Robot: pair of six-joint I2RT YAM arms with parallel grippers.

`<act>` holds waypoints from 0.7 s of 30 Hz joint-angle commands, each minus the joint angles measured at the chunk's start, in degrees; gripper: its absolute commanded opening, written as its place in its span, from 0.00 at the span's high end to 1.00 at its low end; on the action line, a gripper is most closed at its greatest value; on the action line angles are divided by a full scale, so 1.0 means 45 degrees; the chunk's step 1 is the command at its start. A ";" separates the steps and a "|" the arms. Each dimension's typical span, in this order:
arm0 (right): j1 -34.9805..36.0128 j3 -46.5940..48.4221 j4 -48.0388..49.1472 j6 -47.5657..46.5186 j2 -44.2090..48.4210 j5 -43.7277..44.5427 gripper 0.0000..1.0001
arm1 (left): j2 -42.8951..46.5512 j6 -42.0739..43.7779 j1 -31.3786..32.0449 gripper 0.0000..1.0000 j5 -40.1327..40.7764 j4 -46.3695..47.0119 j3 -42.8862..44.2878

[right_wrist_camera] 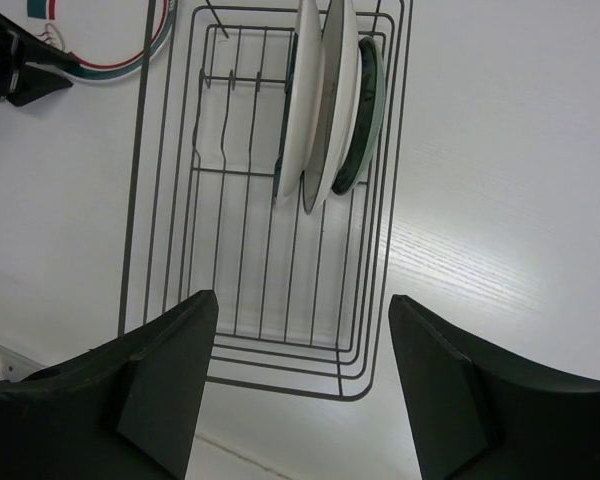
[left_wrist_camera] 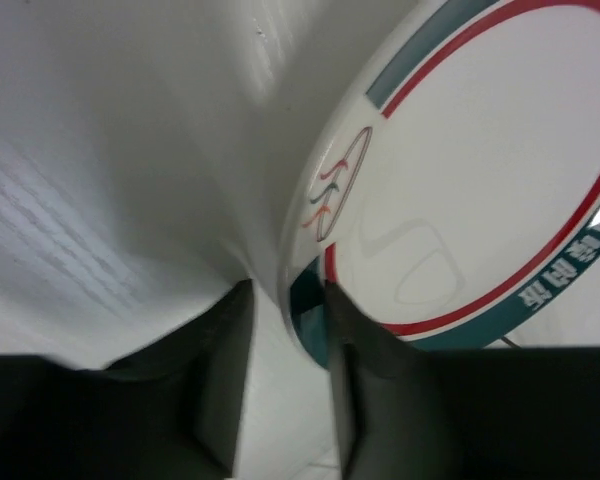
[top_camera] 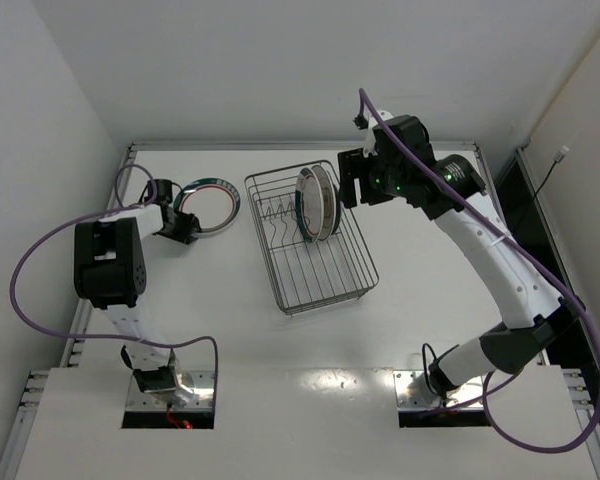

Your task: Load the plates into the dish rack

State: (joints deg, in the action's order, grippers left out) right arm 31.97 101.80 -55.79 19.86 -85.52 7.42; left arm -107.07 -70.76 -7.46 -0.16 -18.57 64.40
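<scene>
1. The step in hand, as I judge it, is the grasp of the last plate. The teal-and-red-rimmed plate (left_wrist_camera: pixel 460 170) lies on the table (top_camera: pixel 230 330) just left of the dish rack (right_wrist_camera: pixel 280 362), close to its side.
2. The left end effector (left_wrist_camera: pixel 288 292) is narrow, with one finger on each side of the plate's rim. I cannot tell if it is pinching the rim firmly or only straddling it.
3. Make the grip sure before lifting. The rim should sit deep between the fingers (left_wrist_camera: pixel 365 390), because a glazed edge held only at the tips can slip or swing.
4. Lift slowly at first and let the far edge leave the table last, so that the plate does not scrape or jump.
5. Turn the plate upright during the carry, not above the rack.
6. Three plates (right_wrist_camera: pixel 325 90) already stand close together at one side of the rack. The free prongs (right_wrist_camera: pixel 230 85) are beside them, on the side toward the left arm, so aim for a gap there.
7. Lower the plate between two prongs and release only when its edge rests on the wires.
8. The right end effector (right_wrist_camera: pixel 302 305) is wide and holds nothing, hovering over the rack. It should keep clear of the left arm's path.
</scene>
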 commanded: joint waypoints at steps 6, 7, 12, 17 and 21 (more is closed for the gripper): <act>-0.0072 0.0189 -0.0005 -0.0096 0.0429 -0.0047 0.34 | -0.0271 0.0996 -0.0509 1.00 0.0564 -0.0444 0.0005; -0.0188 0.0191 -0.0005 -0.0096 0.0429 -0.0163 0.34 | 0.0020 0.1114 -0.0625 1.00 0.0699 -0.0444 0.0005; -0.0189 0.0327 -0.0122 0.0020 0.0312 -0.0282 0.34 | 0.1290 0.1622 -0.0879 1.00 0.0700 -0.0560 0.0005; -0.0189 0.0464 0.0208 0.0021 0.0195 -0.0672 0.34 | 0.3320 0.1876 -0.0998 1.00 -0.0526 -0.0328 0.0414; -0.0442 0.0698 0.0676 0.0664 0.0312 -0.2519 0.32 | 0.4143 0.2559 -0.0998 1.00 -0.2163 -0.0054 0.1779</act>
State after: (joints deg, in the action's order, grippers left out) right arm 30.94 102.28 -55.92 20.71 -85.49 2.74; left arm -92.20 -62.17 -11.51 -2.98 -21.82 66.78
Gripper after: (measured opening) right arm 0.671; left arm 0.051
